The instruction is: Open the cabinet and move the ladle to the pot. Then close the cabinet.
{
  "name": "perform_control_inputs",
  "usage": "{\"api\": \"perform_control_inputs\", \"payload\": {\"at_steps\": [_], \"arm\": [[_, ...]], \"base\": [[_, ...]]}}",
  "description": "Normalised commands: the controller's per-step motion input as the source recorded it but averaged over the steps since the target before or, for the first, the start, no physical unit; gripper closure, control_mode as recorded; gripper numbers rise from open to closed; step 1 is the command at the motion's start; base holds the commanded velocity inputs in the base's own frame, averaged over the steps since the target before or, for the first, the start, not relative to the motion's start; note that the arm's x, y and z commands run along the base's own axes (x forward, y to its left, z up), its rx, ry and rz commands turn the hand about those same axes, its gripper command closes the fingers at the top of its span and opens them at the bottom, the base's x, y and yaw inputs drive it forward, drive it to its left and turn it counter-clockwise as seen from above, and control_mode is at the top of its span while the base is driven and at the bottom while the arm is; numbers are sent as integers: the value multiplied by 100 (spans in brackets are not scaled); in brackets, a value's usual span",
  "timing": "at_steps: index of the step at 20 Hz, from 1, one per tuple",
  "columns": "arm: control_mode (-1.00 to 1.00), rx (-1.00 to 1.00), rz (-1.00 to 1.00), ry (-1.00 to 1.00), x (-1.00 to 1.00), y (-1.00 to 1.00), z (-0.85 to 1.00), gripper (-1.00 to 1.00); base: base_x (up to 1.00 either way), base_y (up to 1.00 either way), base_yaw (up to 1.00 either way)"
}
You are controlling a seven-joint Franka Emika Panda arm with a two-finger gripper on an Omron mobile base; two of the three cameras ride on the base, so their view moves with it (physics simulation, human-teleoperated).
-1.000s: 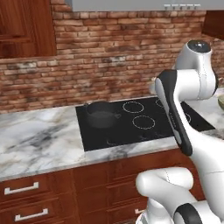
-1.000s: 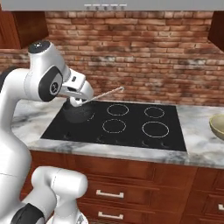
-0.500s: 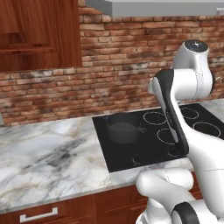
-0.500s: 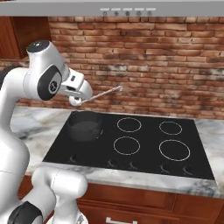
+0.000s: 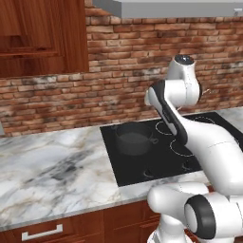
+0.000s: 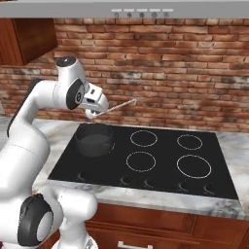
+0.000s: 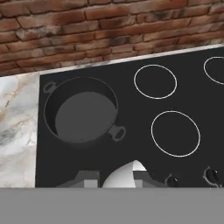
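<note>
In the right base view my gripper is shut on the ladle, whose thin handle slants up to the right toward the brick wall. It hangs well above and in front of the dark pot, which stands empty on the hob's rear left burner. The hand view looks down on the pot, with the ladle's pale bowl between my fingertips at the bottom. The reddish-brown cabinet hangs at the upper left; I cannot tell how its doors stand. In the left base view the pot sits left of my arm.
The black hob has white burner rings and front knobs. Marble counter stretches to its left, the brick wall stands behind, and a grey hood hangs overhead. A drawer with a short handle sits below.
The whole picture has shifted as the base drove, so the hob and pot now sit elsewhere in both base views. The gripper still holds the ladle above the pot.
</note>
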Motion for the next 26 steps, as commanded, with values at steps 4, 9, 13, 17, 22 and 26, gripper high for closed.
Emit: {"api": "perform_control_inputs", "payload": {"at_steps": [4,9,13,17,22,26], "arm": [[-100,0,4,3,99,43,-60,100],[-100,0,2,0,61,30,-46,100],[-100,0,1,0,46,16,-52,100],[-100,0,1,0,50,17,-63,100],[-100,0,1,0,27,6,-63,100],[-100,1,2,0,4,0,-62,100]], "base": [[0,0,0],[0,0,0],[0,0,0],[0,0,0],[0,0,0],[0,0,0]]}}
